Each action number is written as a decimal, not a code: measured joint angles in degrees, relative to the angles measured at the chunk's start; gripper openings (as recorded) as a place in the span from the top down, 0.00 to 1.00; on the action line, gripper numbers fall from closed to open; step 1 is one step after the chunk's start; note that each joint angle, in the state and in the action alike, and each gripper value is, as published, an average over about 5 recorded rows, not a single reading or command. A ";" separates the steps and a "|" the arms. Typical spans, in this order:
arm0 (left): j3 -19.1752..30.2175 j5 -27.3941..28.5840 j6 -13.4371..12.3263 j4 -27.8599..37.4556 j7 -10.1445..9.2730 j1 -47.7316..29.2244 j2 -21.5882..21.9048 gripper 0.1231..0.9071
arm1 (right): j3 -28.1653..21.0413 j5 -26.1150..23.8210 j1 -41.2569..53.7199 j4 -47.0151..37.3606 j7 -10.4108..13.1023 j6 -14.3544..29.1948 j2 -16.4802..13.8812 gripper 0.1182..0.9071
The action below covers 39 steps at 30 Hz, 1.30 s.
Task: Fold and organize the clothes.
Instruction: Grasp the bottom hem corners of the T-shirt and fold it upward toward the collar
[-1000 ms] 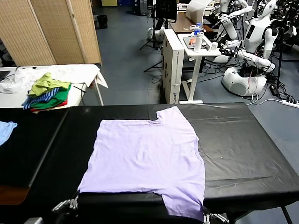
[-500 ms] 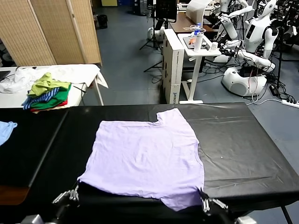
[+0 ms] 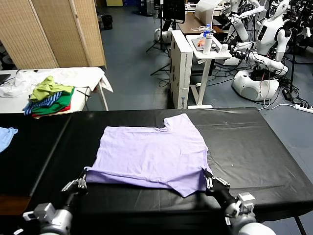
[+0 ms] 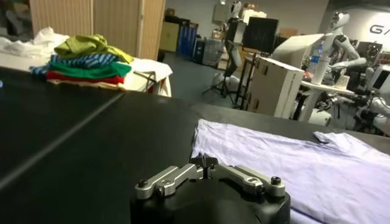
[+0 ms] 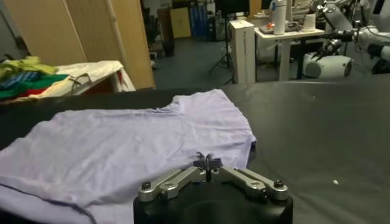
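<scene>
Left tool point(image 3: 82, 183) pinches the T-shirt point(image 3: 151, 154) at its near left hem corner, fingers closed on the fabric; right tool point(image 3: 209, 179) grips the near right corner likewise; the lavender shirt lies on the black counter point(image 3: 254, 156), near edge folded over; a garment heap point(image 3: 49, 95) sits at ten o'clock.

The T-shirt point(image 3: 151, 156) lies mid-frame on the bench point(image 3: 254, 156). The left end effector point(image 3: 80, 184) sits at its lower-left corner, the right end effector point(image 3: 209, 181) at its lower-right corner. A garment heap point(image 3: 49, 95) rests on a table point(image 3: 90, 76) at upper left.
</scene>
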 joint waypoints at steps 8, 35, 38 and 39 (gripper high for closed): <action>0.64 1.41 -0.13 2.78 0.16 -2.08 0.87 0.97 | -1.78 -0.28 3.33 -3.17 0.01 -0.26 0.58 0.97; 1.31 2.51 1.89 6.09 0.83 -3.51 3.27 0.79 | -1.25 0.28 4.45 -3.25 -3.29 -5.35 -1.94 0.49; 0.79 2.62 2.31 4.89 0.77 -2.39 2.65 0.55 | 0.53 0.02 1.57 -0.80 -3.88 -5.52 -2.85 0.25; 0.61 2.71 2.44 4.42 0.84 -1.90 2.43 0.46 | 1.17 -0.14 0.49 -0.03 -4.23 -5.40 -3.15 0.19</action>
